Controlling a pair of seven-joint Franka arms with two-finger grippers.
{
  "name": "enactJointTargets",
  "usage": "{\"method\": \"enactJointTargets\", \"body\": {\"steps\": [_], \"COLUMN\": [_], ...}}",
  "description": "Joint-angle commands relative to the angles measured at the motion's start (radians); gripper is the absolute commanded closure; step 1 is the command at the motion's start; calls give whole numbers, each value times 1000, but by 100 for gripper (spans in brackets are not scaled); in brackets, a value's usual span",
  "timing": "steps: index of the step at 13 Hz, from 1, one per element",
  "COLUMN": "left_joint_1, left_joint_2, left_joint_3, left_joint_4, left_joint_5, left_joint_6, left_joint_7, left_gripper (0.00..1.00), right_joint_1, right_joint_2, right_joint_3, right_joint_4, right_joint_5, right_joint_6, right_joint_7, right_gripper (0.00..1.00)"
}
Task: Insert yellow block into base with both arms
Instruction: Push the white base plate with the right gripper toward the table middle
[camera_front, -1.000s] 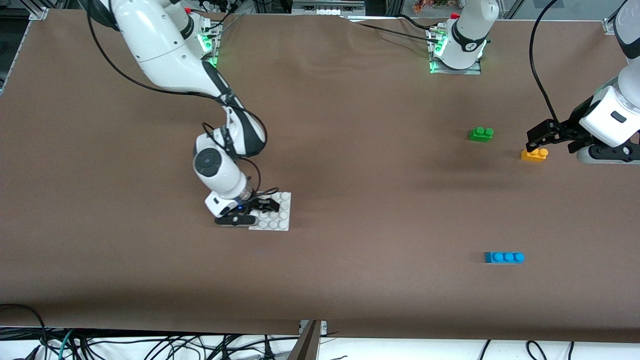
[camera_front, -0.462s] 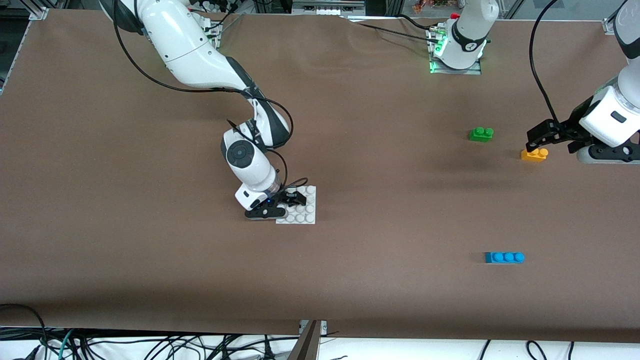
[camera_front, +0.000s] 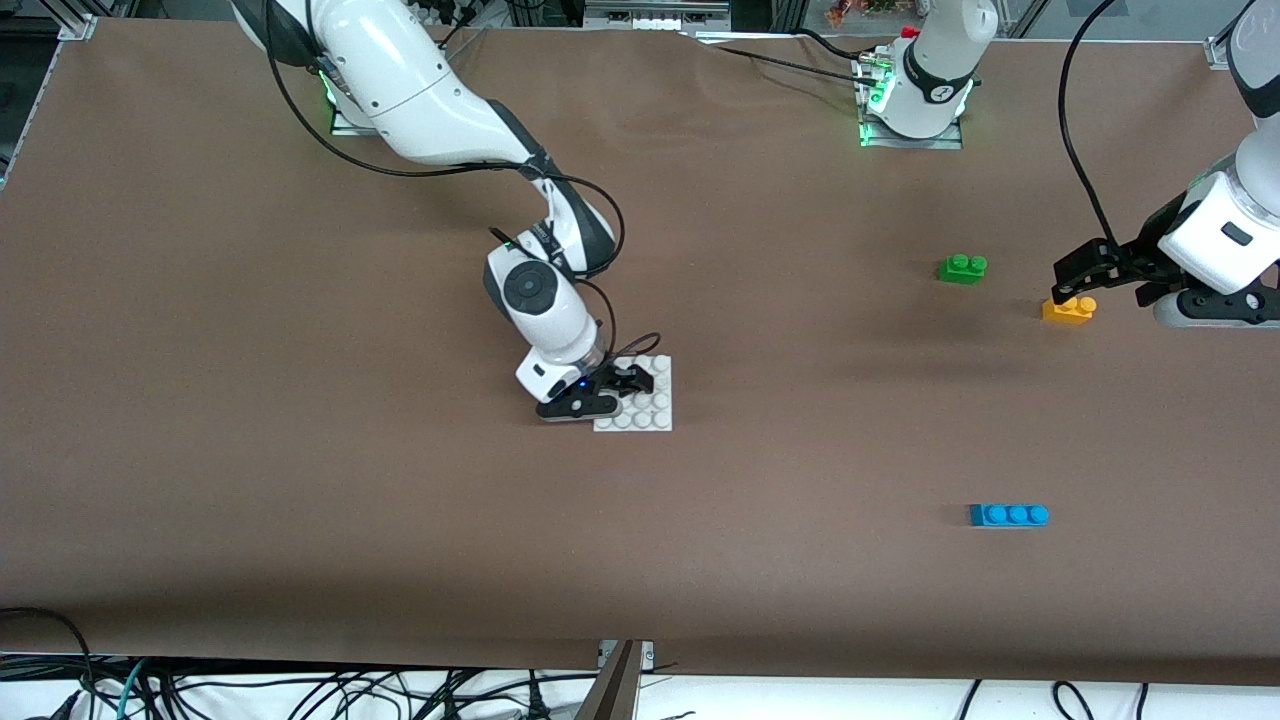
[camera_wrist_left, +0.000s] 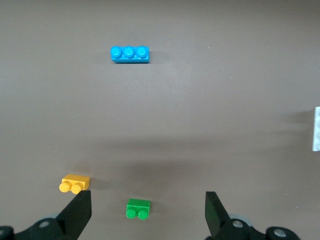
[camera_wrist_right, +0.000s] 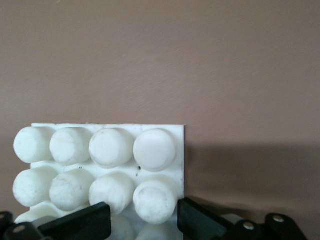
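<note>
Dragged toward the left arm's end of the table since a second ago: base (camera_front: 640, 400), along with right gripper (camera_front: 606, 391), both now closer to the middle of the brown table (camera_front: 300, 400). Holds nothing on its studs; flat, square, white, with round studs in a four-by-four grid, lying flat on the table. In the right wrist view, clamped at one edge of the base (camera_wrist_right: 105, 165), a black finger (camera_wrist_right: 75, 225) on each side of a stud row.

Unmoved meanwhile: yellow block (camera_front: 1068, 309), small, orange-yellow, two studs on top, well apart from the base, at the left arm's end of the table. Green brick (camera_front: 962, 267) near it, a little closer to the base; blue brick (camera_front: 1008, 514) nearer the front camera.

Left gripper (camera_front: 1075, 278) spread wide, grasping nothing, hanging high over the yellow block (camera_wrist_left: 75, 183).
</note>
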Motion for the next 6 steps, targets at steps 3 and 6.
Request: {"method": "enactJointTargets", "body": {"steps": [3,6], "left_joint_1": [-8,-8], "left_joint_2": [19,17], "left_joint_3": [3,5], "left_joint_4": [37,37], "left_joint_5": [-4,-4], "left_joint_6": [-25,-25], "left_joint_7": [-13,-13], "left_gripper": [0,0], "right_joint_1": [103,140], "right_joint_2": [79,115], "right_joint_3": [-41,-41], "right_joint_4": [117,189], "right_joint_5": [19,18], "right_joint_6": [-6,-28], "right_joint_7": [114,184], "right_gripper": [35,35]}}
